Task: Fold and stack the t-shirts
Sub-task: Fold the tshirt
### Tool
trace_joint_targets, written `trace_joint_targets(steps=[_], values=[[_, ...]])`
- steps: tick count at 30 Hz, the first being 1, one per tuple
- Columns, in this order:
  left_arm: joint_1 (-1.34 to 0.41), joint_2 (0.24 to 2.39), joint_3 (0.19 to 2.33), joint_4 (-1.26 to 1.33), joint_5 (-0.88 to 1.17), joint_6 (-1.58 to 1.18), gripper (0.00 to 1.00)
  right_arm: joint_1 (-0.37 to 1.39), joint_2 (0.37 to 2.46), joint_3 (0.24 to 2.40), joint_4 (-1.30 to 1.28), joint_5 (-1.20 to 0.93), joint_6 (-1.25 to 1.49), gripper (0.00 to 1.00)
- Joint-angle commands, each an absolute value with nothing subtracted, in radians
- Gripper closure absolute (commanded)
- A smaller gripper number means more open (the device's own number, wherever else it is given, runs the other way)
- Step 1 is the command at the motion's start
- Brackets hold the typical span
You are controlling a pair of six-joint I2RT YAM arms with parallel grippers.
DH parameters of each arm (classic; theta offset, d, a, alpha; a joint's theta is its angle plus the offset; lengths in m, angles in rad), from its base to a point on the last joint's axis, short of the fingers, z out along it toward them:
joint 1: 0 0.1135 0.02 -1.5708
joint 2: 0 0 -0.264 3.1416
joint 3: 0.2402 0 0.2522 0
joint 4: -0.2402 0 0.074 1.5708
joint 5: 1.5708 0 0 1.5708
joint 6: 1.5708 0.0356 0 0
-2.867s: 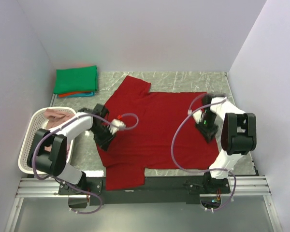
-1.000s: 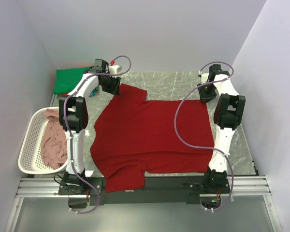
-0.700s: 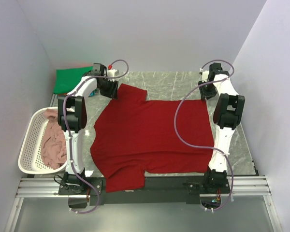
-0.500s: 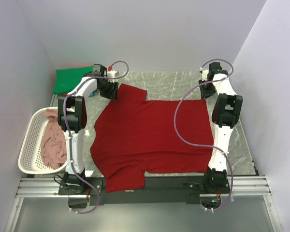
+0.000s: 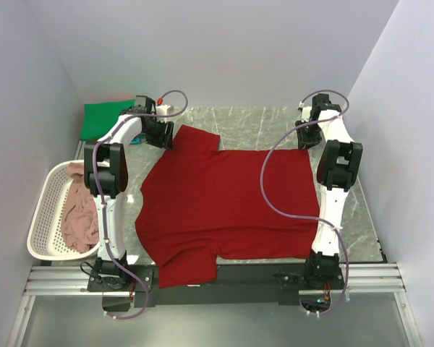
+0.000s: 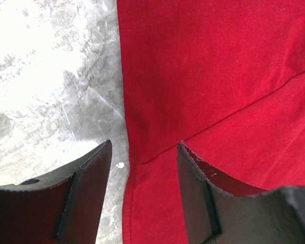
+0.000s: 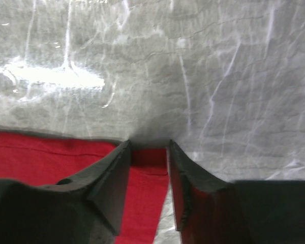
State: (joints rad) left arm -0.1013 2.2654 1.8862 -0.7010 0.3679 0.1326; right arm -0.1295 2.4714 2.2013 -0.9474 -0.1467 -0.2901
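A dark red t-shirt (image 5: 228, 202) lies spread flat on the marbled table, its near sleeve hanging over the front edge. My left gripper (image 5: 164, 136) is open at the far left sleeve; in the left wrist view (image 6: 145, 145) its fingers straddle the shirt's (image 6: 218, 76) left edge at the sleeve seam. My right gripper (image 5: 306, 142) is at the shirt's far right corner; in the right wrist view (image 7: 148, 145) its fingers stand slightly apart with the red corner (image 7: 150, 157) lying flat between them. A folded green t-shirt (image 5: 105, 118) lies at the far left.
A white lattice basket (image 5: 47, 181) at the left holds a crumpled dusty pink shirt (image 5: 76, 210). Pale walls enclose the table on the left, back and right. The arm bases and a rail run along the near edge.
Both arms have reached out from the shirt's middle to its far corners, and the shirt now has more creases near its front edge. In the last second the left gripper shifted slightly left; the right barely moved.
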Motion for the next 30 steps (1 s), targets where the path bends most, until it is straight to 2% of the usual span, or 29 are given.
trace_joint_targets(steps=[1, 6, 12, 15, 22, 27, 30], values=[[-0.103, 2.237, 1.925, -0.7, 0.376, 0.11, 0.41, -0.146, 2.485, 2.247, -0.991, -0.186, -0.235, 0.53], [-0.103, 2.232, 1.919, -0.703, 0.376, 0.112, 0.41, -0.166, 2.474, 2.227, -0.988, -0.216, -0.203, 0.49], [-0.103, 2.233, 1.919, -0.706, 0.374, 0.112, 0.41, -0.192, 2.473, 2.22, -0.991, -0.238, -0.187, 0.5], [-0.101, 2.237, 1.916, -0.698, 0.368, 0.104, 0.4, -0.199, 2.476, 2.221, -0.991, -0.245, -0.187, 0.53], [-0.094, 2.286, 1.985, -0.683, 0.397, 0.063, 0.41, -0.199, 2.477, 2.232, -0.989, -0.256, -0.201, 0.81], [-0.095, 2.335, 2.052, -0.712, 0.405, 0.06, 0.41, -0.199, 2.48, 2.235, -0.996, -0.27, -0.21, 0.88], [-0.095, 2.341, 2.062, -0.712, 0.405, 0.064, 0.41, -0.198, 2.474, 2.237, -0.994, -0.279, -0.222, 1.0]])
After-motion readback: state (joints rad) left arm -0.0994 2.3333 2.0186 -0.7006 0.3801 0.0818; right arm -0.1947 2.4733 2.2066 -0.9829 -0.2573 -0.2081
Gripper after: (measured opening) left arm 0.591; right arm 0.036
